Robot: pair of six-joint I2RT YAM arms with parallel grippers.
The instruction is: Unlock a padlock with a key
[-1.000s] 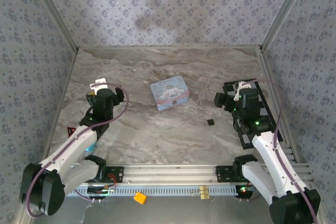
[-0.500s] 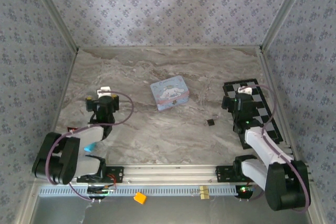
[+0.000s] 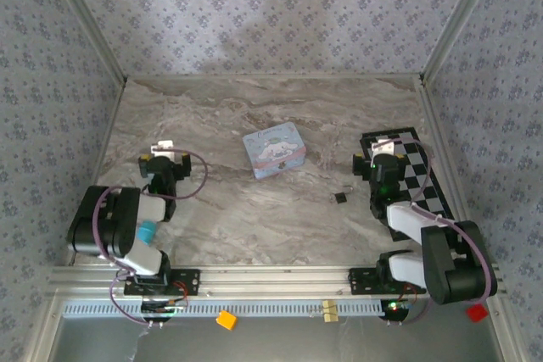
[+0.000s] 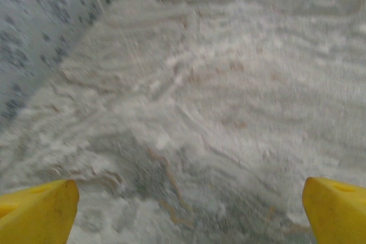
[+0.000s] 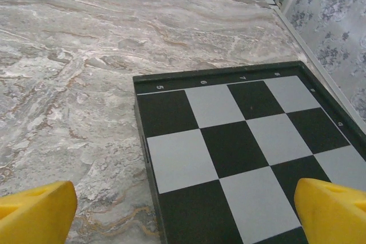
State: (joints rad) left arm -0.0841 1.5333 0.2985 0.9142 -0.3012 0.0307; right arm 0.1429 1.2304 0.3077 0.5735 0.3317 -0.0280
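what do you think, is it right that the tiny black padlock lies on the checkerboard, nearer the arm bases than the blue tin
Not quite. The padlock is not on the checkerboard. It lies on the bare marble table, just beside the board's edge and apart from it, as the top external view shows. It is indeed nearer the arm bases than the blue tin.

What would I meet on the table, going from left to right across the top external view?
left gripper → pale blue tin → padlock → chessboard
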